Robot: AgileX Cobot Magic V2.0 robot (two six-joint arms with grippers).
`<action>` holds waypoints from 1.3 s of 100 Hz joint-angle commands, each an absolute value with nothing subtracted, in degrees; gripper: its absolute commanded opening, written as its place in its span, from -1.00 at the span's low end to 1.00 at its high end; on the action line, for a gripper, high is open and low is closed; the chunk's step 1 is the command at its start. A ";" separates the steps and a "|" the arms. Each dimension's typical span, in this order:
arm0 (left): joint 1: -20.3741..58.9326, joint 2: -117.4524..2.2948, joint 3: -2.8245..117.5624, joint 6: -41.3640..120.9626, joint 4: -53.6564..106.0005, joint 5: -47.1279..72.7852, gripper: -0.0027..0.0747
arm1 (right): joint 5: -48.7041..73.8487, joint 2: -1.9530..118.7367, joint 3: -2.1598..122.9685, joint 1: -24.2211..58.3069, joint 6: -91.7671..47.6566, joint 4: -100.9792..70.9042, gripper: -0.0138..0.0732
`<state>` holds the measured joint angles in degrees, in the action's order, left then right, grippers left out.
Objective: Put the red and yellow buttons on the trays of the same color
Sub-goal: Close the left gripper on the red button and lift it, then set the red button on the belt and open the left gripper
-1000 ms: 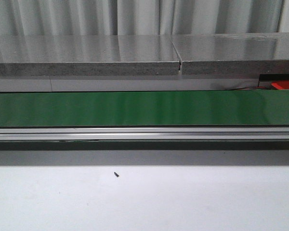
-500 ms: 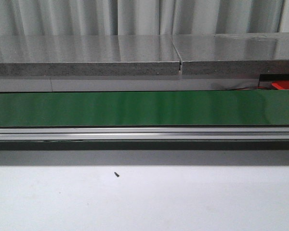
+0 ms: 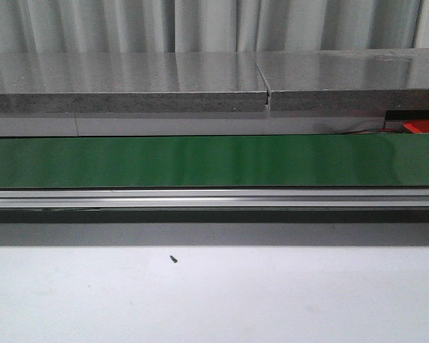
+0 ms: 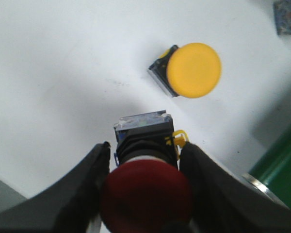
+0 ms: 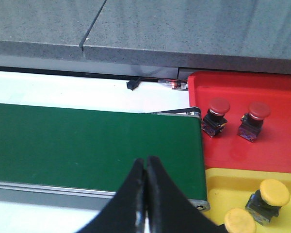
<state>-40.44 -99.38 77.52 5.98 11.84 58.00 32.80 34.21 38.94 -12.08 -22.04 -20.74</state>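
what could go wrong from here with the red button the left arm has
1. The left gripper clamps the red mushroom-head button by its black body just under the cap; a shallow hold might slip.
2. The yellow mushroom-head button lies on its side on the white table close ahead, so a low swing could knock it.
3. The red plastic tray already holds two red buttons, so a careless drop could topple them.

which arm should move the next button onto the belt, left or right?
Left, probably. The left gripper already sits around a red button, with a yellow button nearby on the white table. The right gripper is shut and empty, above the green belt beside the red tray and yellow tray.
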 commanded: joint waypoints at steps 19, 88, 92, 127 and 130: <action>-30.42 -94.16 82.47 6.34 11.59 61.66 -0.48 | 29.09 34.20 40.19 -11.96 -22.52 -21.67 -0.82; -14.91 -106.76 98.54 6.34 7.41 73.49 -0.46 | 29.09 34.20 40.19 -11.96 -22.52 -21.67 -0.82; -14.91 -107.08 98.54 6.34 7.41 73.49 -0.46 | 29.09 34.20 40.19 -11.96 -22.52 -21.67 -0.82; -14.91 -107.45 98.76 6.34 6.94 73.30 0.35 | 29.09 34.20 40.19 -11.96 -22.52 -21.67 -0.82; -14.91 -107.45 98.76 6.34 6.94 73.17 0.36 | 29.09 34.20 40.19 -11.96 -22.52 -21.67 -0.82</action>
<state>-15.22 -110.49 96.80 6.29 6.43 70.62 32.80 34.21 38.87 -12.08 -22.04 -20.76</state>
